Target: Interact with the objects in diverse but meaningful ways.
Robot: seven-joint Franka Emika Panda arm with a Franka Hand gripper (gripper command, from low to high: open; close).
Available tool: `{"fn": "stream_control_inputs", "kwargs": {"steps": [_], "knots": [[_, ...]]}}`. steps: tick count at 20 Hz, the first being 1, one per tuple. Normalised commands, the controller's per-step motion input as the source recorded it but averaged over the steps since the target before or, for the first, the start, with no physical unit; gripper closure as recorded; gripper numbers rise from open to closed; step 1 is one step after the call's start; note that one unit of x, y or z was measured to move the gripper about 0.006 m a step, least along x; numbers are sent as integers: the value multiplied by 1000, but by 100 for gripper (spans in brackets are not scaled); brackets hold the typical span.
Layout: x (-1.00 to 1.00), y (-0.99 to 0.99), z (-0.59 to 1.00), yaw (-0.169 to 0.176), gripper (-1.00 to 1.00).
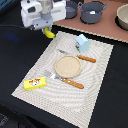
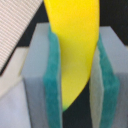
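Note:
My gripper (image 1: 48, 31) is shut on the yellow banana (image 1: 49, 34) and holds it in the air above the far left corner of the striped placemat (image 1: 95, 75). In the wrist view the banana (image 2: 75, 45) sits clamped between the two teal finger pads (image 2: 52, 85). The grey-blue two-handled pot (image 1: 92, 11) stands on the brown surface at the back. The pale blue carton (image 1: 83, 43) stands on the mat's far side. The flat yellow box with red print (image 1: 35, 83) lies at the mat's near left corner. The small white piece is not visible.
A round tan plate (image 1: 68, 66) lies in the middle of the mat. A knife with an orange handle (image 1: 86, 58) lies beyond it and a fork with an orange handle (image 1: 72, 83) lies in front. A bowl (image 1: 123, 16) stands at the back right.

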Motion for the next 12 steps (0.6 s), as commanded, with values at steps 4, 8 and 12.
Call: {"fn": "stream_control_inputs", "kwargs": {"steps": [4, 8, 12], "knots": [[741, -539, 317, -94, 100], [724, -604, 36, -70, 100], [706, -634, 0, -62, 100]]}}
